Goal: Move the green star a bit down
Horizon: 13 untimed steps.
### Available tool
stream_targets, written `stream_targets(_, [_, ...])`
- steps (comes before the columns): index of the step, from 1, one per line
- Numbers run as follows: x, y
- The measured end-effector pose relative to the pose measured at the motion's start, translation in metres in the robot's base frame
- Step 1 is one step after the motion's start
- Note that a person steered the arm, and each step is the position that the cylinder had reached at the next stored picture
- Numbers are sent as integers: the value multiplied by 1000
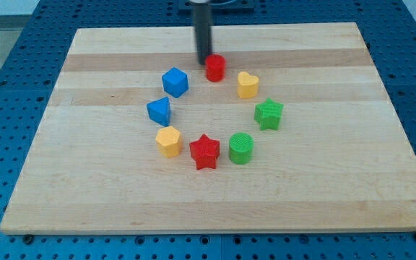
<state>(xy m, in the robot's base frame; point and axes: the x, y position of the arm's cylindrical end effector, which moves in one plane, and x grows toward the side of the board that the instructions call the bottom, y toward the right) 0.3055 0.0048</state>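
Note:
The green star [269, 114] lies at the right side of a ring of blocks on the wooden board [85, 180]. My tip [204, 59] is at the top of the ring, just left of the red cylinder [216, 67] and touching or nearly touching it. The tip is well up and to the left of the green star. The dark rod rises from the tip to the view's top edge.
The ring also holds a yellow heart [248, 84], a green cylinder [241, 148], a red star [204, 151], a yellow hexagon [168, 141], a blue triangular block [159, 110] and a blue cube [175, 81]. A blue perforated table [6, 87] surrounds the board.

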Motion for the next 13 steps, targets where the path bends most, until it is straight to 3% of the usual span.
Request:
stream_targets(2, [1, 18])
stream_targets(3, [-29, 23])
stream_targets(6, [13, 83])
stream_targets(8, [74, 85])
stream_targets(13, [124, 86])
